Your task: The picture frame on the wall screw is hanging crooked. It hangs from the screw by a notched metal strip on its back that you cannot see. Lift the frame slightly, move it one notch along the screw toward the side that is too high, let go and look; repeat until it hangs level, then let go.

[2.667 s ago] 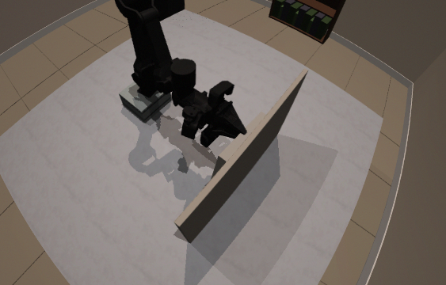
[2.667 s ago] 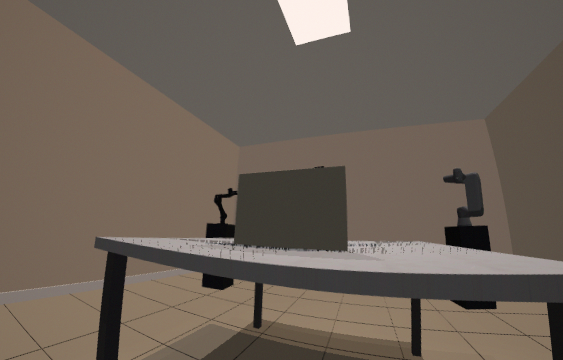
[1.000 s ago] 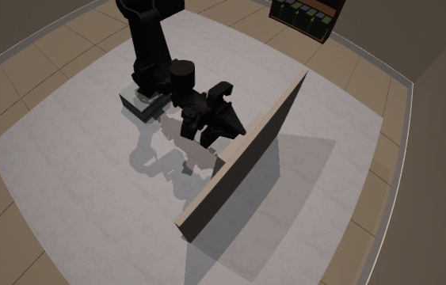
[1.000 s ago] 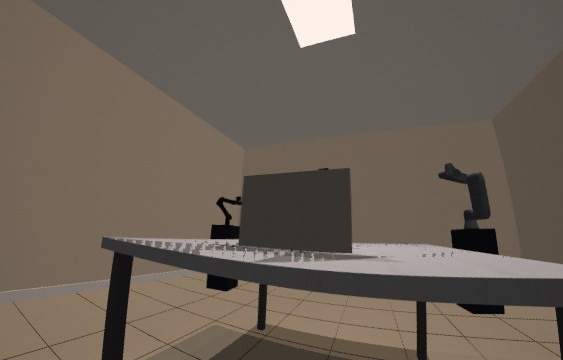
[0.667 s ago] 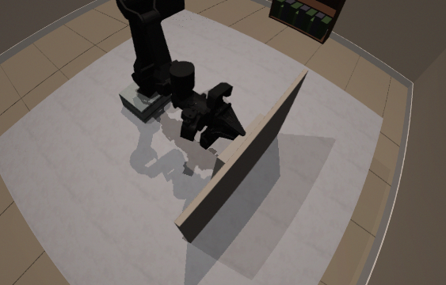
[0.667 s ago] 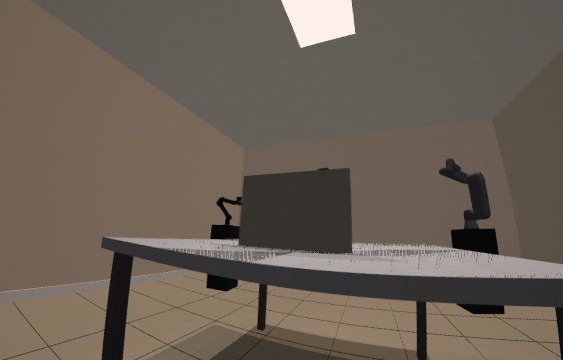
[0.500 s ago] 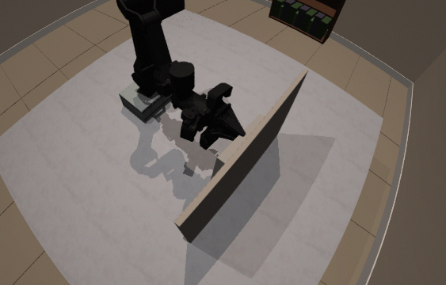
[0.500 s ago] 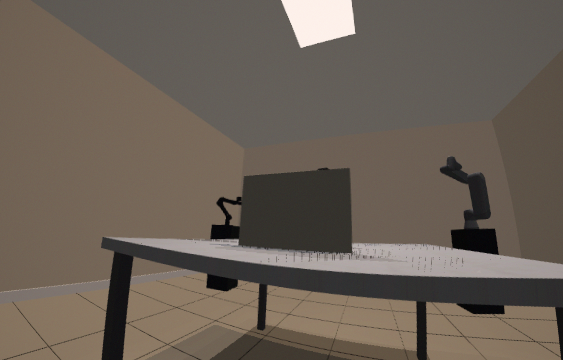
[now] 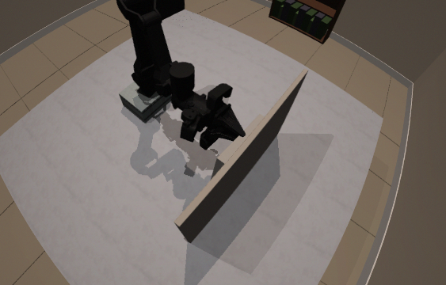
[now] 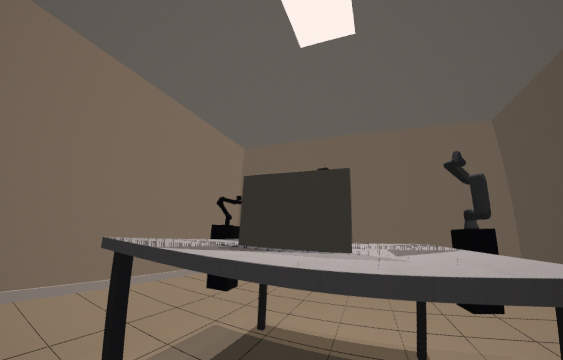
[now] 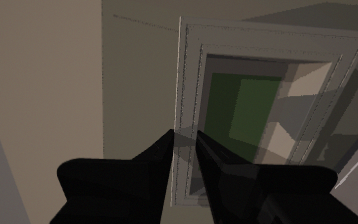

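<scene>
The picture frame [image 11: 190,75] is pale grey with a green picture [image 11: 240,107] inside; in the wrist view it hangs on the tan wall panel [image 11: 135,85] [image 9: 246,154] [image 10: 296,210]. My gripper [image 11: 184,134] [image 9: 238,132] is shut on the frame's edge bar, one black finger on each side of it. In the top view the gripper presses up against the panel's near face and the frame is mostly hidden behind the panel. The exterior view shows only the panel's dark back. The screw and notched strip are hidden.
The wall panel stands upright on the white table [image 9: 68,178] [image 10: 411,270]. The arm's base [image 9: 143,103] sits behind the gripper. A bookshelf [image 9: 306,16] stands on the floor at the far corner. Other robot arms [image 10: 471,195] stand beyond the table.
</scene>
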Controlling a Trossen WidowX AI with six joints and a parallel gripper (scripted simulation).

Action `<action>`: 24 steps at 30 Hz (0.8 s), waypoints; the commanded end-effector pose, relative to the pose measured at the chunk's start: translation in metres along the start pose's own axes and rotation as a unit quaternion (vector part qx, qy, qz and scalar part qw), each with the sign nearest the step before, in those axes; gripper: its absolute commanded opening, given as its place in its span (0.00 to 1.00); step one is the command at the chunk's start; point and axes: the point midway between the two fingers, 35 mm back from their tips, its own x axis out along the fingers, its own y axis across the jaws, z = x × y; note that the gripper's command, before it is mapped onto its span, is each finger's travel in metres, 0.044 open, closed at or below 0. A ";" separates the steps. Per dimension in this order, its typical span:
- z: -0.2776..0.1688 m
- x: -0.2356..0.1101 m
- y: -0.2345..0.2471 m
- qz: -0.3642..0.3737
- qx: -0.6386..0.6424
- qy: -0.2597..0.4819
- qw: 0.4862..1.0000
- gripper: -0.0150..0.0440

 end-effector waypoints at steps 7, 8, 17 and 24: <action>0.000 0.000 0.000 0.000 0.021 0.000 1.000 0.25; 0.000 0.000 0.000 0.000 0.029 0.000 1.000 0.25; 0.001 0.000 0.000 0.000 0.052 0.000 0.999 0.25; 0.001 0.000 0.000 0.000 0.071 0.000 0.998 0.25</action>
